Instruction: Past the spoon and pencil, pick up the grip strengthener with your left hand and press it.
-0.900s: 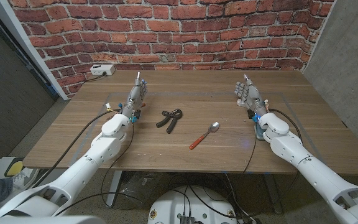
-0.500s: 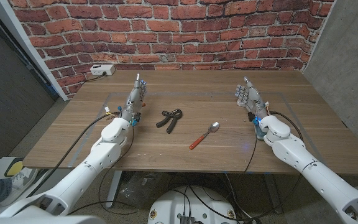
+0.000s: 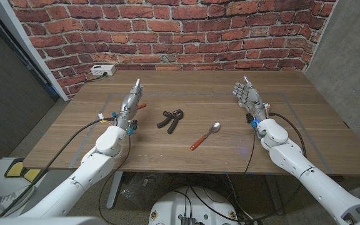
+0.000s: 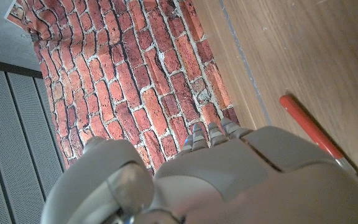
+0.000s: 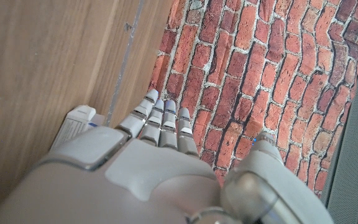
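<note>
Two arms reach over the wooden table, both hands bare and holding nothing, fingers extended. One grip strengthener lies mid-table, just to the right of the left hand, its handles running diagonally toward that side; the right hand stands well apart. One spoon lies nearer the front, one pencil beside the left hand.
</note>
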